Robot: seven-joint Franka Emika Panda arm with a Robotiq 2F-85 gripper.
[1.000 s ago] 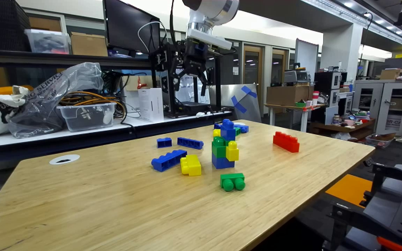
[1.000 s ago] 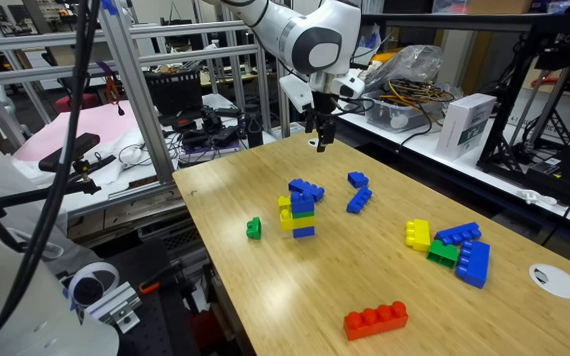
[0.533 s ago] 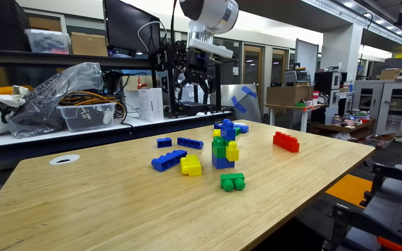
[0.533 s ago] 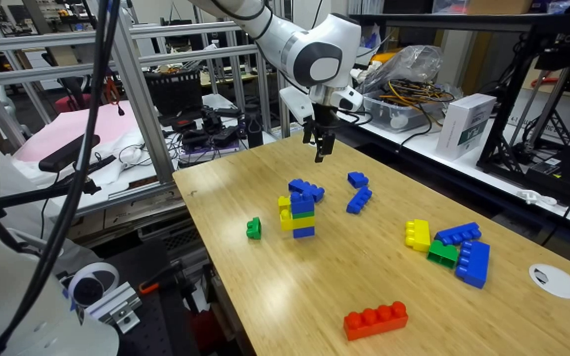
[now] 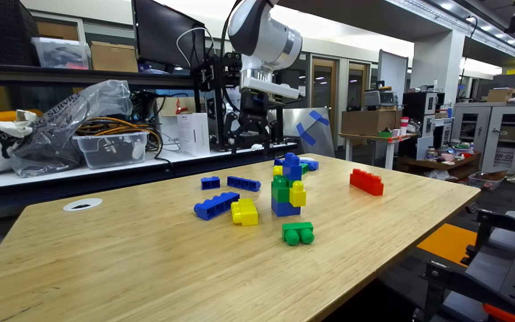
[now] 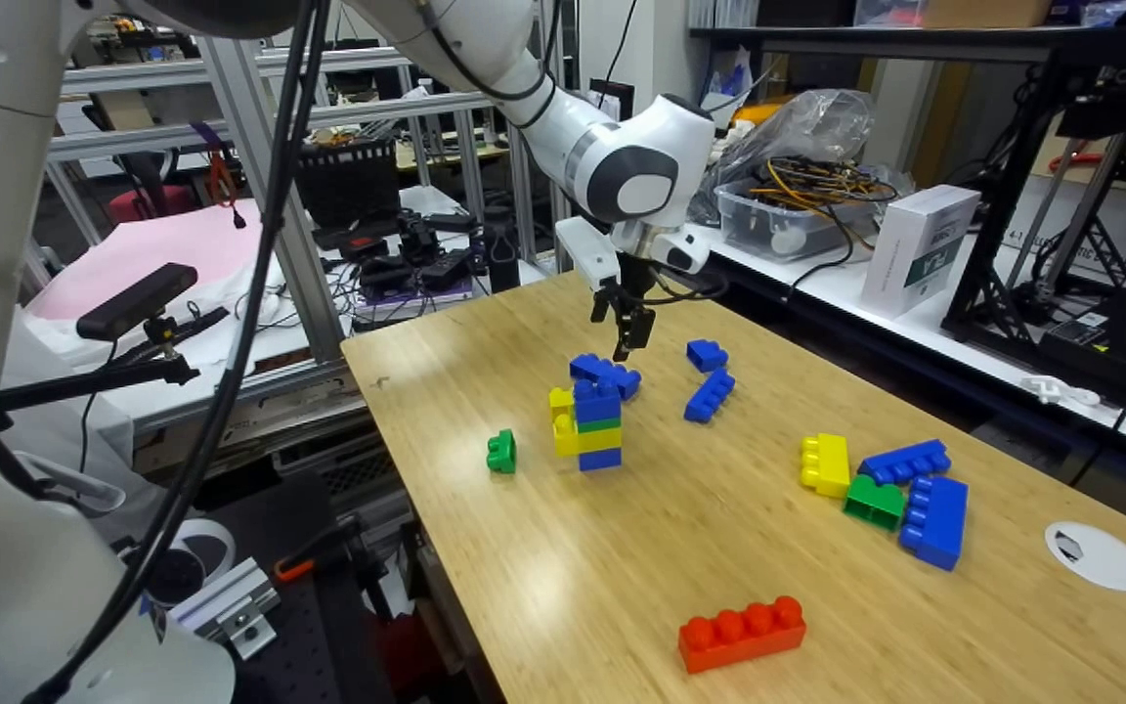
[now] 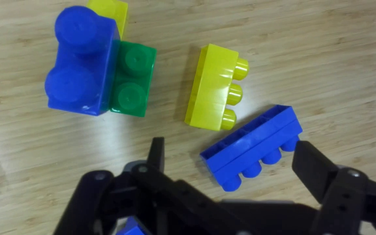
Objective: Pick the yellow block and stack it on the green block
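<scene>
A robot arm (image 5: 264,42) holds its black claw (image 5: 250,150) above a wooden table (image 5: 150,268), the claw released, its two fingers (image 7: 310,171) spread wide apart. In the wrist view, a yellow block (image 7: 212,86) with three round studs lies on its side on the table, just beside a long blue block (image 7: 253,147) and near a tower (image 7: 108,65) of stacked toy blocks, where a green block (image 7: 134,78) shows two studs just below the top blue block (image 7: 80,62). In both exterior views, a loose green block (image 5: 297,229) lies near the tower, and a red block (image 5: 366,182) stands well apart from it.
</scene>
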